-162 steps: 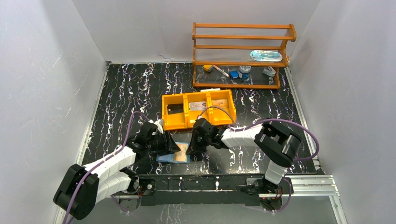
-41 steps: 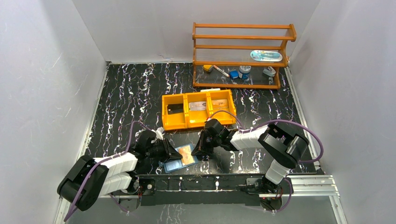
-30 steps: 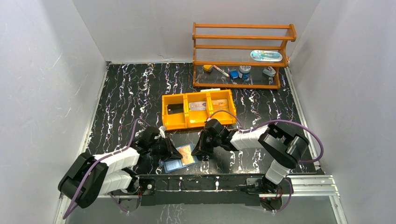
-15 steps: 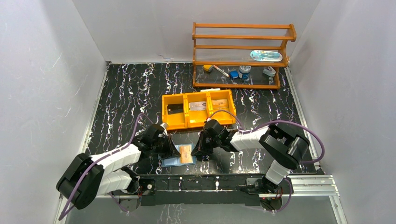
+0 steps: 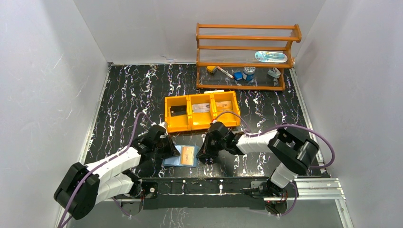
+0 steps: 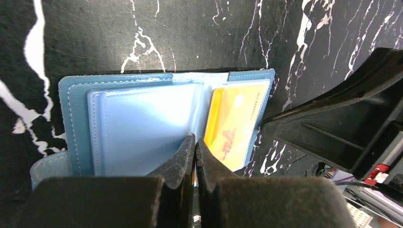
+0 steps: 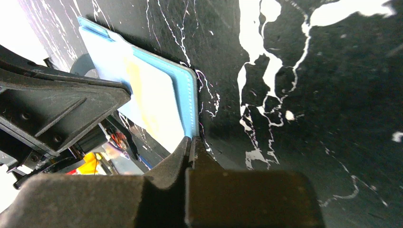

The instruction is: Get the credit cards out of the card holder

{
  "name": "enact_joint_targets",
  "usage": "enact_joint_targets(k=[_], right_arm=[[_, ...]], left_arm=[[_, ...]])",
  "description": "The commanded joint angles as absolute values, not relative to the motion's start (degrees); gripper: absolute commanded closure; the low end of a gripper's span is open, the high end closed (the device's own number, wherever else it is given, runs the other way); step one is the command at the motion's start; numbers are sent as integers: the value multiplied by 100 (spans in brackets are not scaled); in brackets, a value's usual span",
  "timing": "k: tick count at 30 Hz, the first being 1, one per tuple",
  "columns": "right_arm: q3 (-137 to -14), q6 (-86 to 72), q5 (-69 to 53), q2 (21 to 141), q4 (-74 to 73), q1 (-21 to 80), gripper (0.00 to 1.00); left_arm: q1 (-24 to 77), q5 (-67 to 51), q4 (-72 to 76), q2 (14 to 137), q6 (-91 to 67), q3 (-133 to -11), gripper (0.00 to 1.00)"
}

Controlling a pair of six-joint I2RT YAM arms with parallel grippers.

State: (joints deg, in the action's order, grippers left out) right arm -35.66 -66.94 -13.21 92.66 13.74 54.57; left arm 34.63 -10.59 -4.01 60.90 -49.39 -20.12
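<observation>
So the left gripper [image 6: 195, 145] just snapped shut over the wallet [image 6: 138, 123] fold, lower middle of frame. The right gripper [image 7: 191, 142] is shut too, at its edge. Orange card [image 6: 233, 123] isn't out yet.

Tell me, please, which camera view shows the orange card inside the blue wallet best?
The left wrist view: the orange card sits in the open card holder, close and sharp, its markings visible. The top external view shows it only as a small orange patch; the right wrist view shows it washed out and at a slant.
</observation>
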Motion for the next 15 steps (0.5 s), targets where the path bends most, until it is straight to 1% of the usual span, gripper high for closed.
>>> enact_joint_targets(k=[1,3,6,8,10,13,15], right_arm=[[-3636,-6346,-1105,8789,965,5376,98],[-3828,-6179,-1130,8728,754,5379,90],[-4131,-6067,-1162,8739,571,5402,77],[-4217,-6062,-1294,8809,721,5410,72],[-4356,-6048,-1444,9002,823,5421,70],[-4635,-6005,-1516,9365,709,5483,67],[-4724,-6002,-1519,9560,671,5513,66]], left_arm=[[3464,-698,-1150,5822,-4608,-2399,97],[3465,-528,-1428,5657,-4532,-2542,86],[3463,-296,-1756,5474,-4410,-2788,65],[3465,-182,-1927,5412,-4323,-2926,57],[3459,-6,-2141,5400,-4298,-3016,51],[3455,246,-2381,5481,-4361,-3004,46],[3440,332,-2479,5574,-4427,-2952,45]])
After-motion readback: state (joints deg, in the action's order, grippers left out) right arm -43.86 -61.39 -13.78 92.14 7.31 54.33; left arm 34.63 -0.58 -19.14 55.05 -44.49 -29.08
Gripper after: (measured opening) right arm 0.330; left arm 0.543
